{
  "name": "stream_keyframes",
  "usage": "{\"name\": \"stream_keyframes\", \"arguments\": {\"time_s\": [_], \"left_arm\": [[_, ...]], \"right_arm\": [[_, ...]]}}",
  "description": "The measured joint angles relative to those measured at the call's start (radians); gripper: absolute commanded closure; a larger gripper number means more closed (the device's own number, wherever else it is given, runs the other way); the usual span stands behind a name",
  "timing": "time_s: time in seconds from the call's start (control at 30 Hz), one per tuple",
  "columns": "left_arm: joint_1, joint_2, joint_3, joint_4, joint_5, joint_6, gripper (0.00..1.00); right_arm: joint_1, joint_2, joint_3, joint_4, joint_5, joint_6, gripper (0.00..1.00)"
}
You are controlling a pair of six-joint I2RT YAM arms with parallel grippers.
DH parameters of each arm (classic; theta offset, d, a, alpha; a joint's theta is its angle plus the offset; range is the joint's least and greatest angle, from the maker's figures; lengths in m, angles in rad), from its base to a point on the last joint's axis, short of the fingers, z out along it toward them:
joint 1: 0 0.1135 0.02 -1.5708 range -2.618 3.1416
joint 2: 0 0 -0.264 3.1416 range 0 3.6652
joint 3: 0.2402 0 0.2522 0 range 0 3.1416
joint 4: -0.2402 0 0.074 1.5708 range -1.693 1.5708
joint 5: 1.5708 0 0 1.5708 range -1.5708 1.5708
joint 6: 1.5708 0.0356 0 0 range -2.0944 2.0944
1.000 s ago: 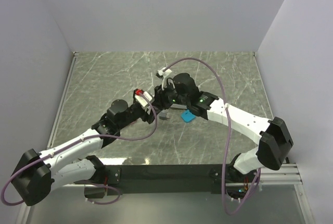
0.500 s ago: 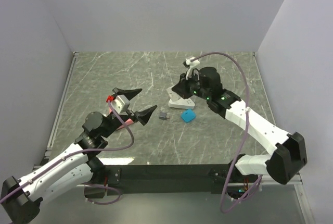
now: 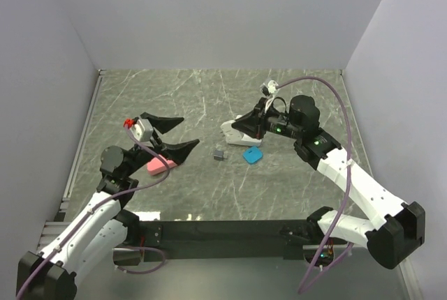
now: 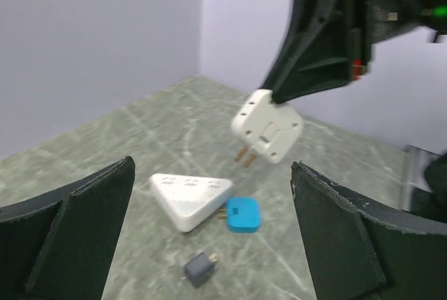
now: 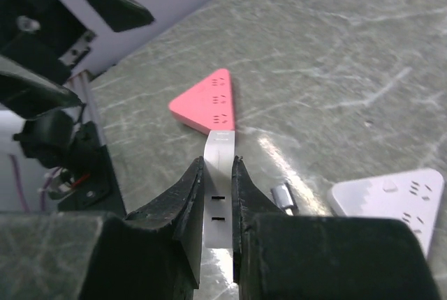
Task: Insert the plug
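The right tool [image 5: 218,174] is clamped on the white plug [image 4: 269,131], which is held clear of the table [image 3: 140,98] with its prongs aslant; the white strip [image 4: 188,192] lies near below it, with a blue plug [image 4: 243,215] just beside; the left tool [image 3: 176,135] is spread wide and empty, near the pink strip [image 3: 160,166]. The carrying step is judged to be in hand; next, the prongs must be squared to a socket, lined up with its slots and pressed home.
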Motion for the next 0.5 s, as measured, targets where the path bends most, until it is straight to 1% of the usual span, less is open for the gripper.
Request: {"name": "stream_keyframes", "arguments": {"time_s": [0.17,0.33,0.5], "left_arm": [[0.003,0.052,0.000,0.108,0.163,-0.069,0.00],[0.003,0.111,0.001,0.167,0.293,-0.093,0.00],[-0.007,0.171,0.030,0.163,0.352,-0.095,0.02]], "right_arm": [[-0.002,-0.004,-0.009,0.071,-0.137,0.027,1.00],[-0.002,0.002,-0.011,0.114,-0.258,0.040,1.00],[0.015,0.023,-0.011,0.113,-0.307,0.024,1.00]]}}
